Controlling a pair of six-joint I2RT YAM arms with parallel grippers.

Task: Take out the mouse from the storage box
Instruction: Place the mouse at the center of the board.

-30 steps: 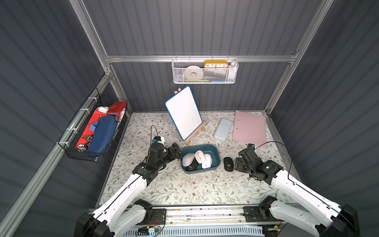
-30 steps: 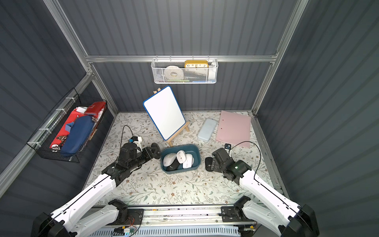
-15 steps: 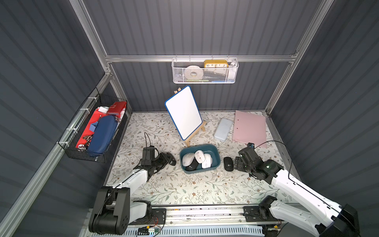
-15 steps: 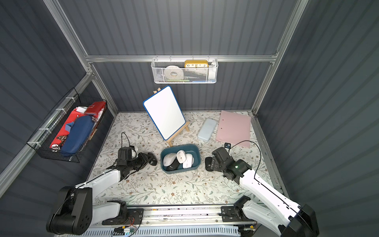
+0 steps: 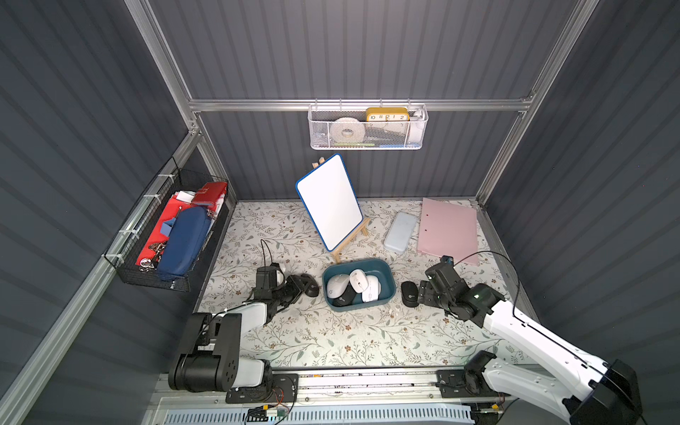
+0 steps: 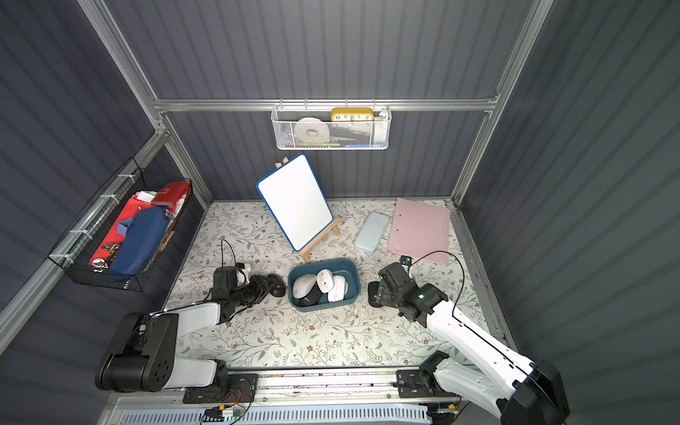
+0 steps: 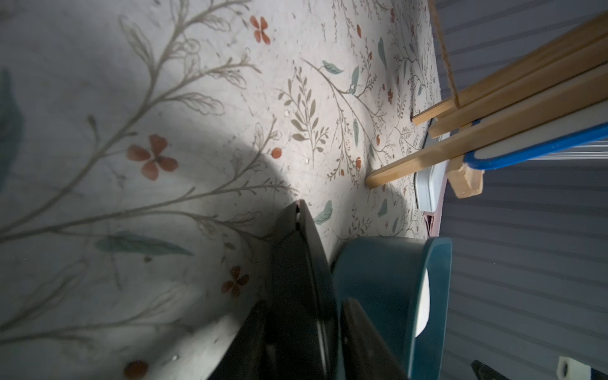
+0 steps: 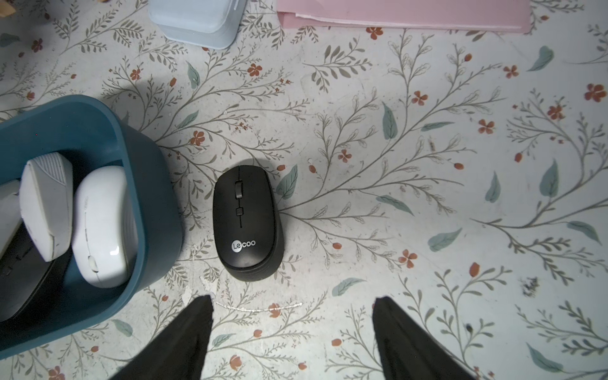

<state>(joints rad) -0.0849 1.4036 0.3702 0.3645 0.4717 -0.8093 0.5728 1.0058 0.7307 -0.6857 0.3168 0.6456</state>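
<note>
The floral bench [image 5: 331, 338] carries the whole job, with the storage box [image 5: 386, 294] near its middle, just in front of the small whiteboard on its easel [image 5: 329, 200]. The left arm [image 5: 254, 312] reaches in low along the bench from the near left. The right arm [image 5: 515, 323] comes in from the near right.

The box is far from empty. Both top views show four mice lying in it: a pale grey mouse [image 5: 336, 285] at the left, two white mice [image 5: 371, 289] side by side toward the right, and a black mouse in the box [image 5: 344, 297] half under them at the near side.

Two black mice are already outside. The right black mouse [image 8: 246, 223], with a light logo on its near end, sits flat on the bench just beside the box's right wall, touching nothing. The left black mouse [image 5: 312, 287] is just beside the box's left wall, down at bench level.

The right fingers [image 8: 184, 339] stand wide apart and empty, just short of the right black mouse. The left fingers [image 7: 368, 348] sit on either side of the left black mouse. The wrist view does not show whether they are pinching it or have let go, so their state cannot be told.

If one mouse was wanted, the work looks done bar releasing and pulling back. If all were wanted, about a third are out and four are left.
</note>
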